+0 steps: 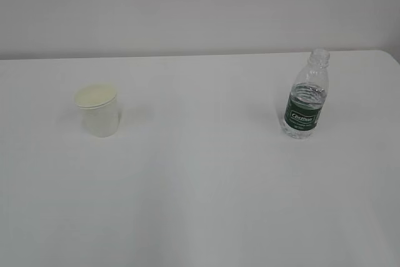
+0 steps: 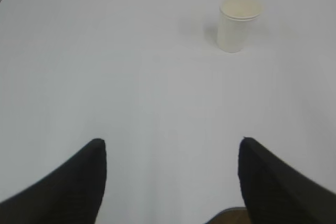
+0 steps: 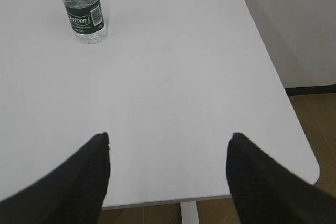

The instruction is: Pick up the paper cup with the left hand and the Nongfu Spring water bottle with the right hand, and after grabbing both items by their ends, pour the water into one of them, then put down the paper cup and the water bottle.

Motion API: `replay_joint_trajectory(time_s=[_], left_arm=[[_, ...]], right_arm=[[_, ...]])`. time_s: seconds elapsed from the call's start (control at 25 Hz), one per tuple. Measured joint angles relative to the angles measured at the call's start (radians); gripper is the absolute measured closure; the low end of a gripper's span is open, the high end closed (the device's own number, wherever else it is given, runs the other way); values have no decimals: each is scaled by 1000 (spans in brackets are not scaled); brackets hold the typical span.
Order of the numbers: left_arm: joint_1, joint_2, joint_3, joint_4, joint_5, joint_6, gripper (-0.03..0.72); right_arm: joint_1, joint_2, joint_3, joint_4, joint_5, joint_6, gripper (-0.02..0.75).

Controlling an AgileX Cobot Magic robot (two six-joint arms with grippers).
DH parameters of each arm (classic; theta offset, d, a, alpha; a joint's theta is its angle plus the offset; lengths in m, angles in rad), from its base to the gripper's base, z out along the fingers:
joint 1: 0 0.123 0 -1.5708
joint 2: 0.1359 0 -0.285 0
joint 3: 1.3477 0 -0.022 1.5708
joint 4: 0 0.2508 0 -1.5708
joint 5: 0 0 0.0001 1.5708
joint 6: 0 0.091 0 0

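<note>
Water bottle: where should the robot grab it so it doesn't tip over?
Probably around the labelled middle of the water bottle, coming in level from the front with the open right gripper. It stands upright and uncapped, and the ribbed body is wider and firmer than the neck.

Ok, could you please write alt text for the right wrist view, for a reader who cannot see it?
A small clear water bottle with a dark green label stands upright, uncapped, at the far left of a white table. The right end effector is open and empty in the foreground. The table's right edge and brown floor show beyond it.
</note>
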Motion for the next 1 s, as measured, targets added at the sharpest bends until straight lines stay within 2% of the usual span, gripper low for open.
replay_joint_trajectory(time_s=[0.24,1.0], left_arm=[[0,0,0,0,0,0,168],[0,0,0,0,0,0,174]], right_arm=[[0,0,0,0,0,0,206],[0,0,0,0,0,0,206]])
